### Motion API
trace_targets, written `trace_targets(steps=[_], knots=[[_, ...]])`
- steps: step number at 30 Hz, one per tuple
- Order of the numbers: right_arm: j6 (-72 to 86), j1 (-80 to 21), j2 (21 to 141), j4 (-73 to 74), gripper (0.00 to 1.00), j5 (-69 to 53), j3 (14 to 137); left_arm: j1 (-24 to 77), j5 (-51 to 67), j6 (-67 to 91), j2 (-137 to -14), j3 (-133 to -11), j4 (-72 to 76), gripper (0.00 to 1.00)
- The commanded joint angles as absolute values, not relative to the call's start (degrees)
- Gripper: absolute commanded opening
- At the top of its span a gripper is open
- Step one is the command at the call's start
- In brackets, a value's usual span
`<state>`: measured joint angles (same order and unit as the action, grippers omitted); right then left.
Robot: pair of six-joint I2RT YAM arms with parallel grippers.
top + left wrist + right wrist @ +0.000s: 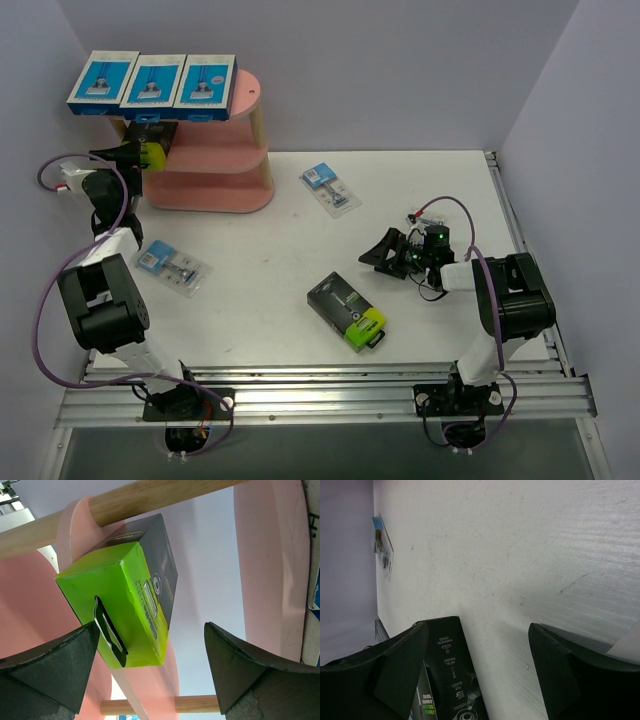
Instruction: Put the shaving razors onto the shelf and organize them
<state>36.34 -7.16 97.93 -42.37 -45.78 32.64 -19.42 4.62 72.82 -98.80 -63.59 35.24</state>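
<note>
The pink shelf (pixel 215 160) stands at the back left. Three blue-and-white razor boxes (pixel 153 82) lie side by side on its top board. A black razor box with a lime-green end (pixel 152 140) rests on the middle board. My left gripper (pixel 140 156) is open just in front of that end; in the left wrist view the box (pixel 120 605) sits close to the left finger (pixel 55 665), with a gap to the right one. A second black box (pixel 347 312) lies on the table. My right gripper (pixel 380 252) hovers open up and to the right of it. Three blister packs (pixel 330 187) (pixel 172 265) lie loose.
The white table (pixel 270 230) is closed in by pale walls at the back and sides. A metal rail (pixel 320 395) runs along the near edge by the arm bases. The right wrist view shows the black box (pixel 450 680) by the left finger and a blister pack (pixel 382 547) far off.
</note>
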Motion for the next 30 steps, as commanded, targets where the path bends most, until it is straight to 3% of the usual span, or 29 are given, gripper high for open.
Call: trace_targets(steps=[1,20,30], knots=[[33.6,-6.9,100.1,-33.3,0.78,-39.4,31.0,-19.0,5.4,71.9,-98.0,-66.1,37.3,0.94],[33.3,-6.9,97.2,-31.9,0.79,-39.8,31.0,-26.2,8.3,66.1,-79.8,-60.2,20.0,0.94],[32.4,-6.9,91.5,-26.4,0.79,-37.0,30.9,-23.5,10.5,56.0,-66.9,-57.6,4.1,0.94]])
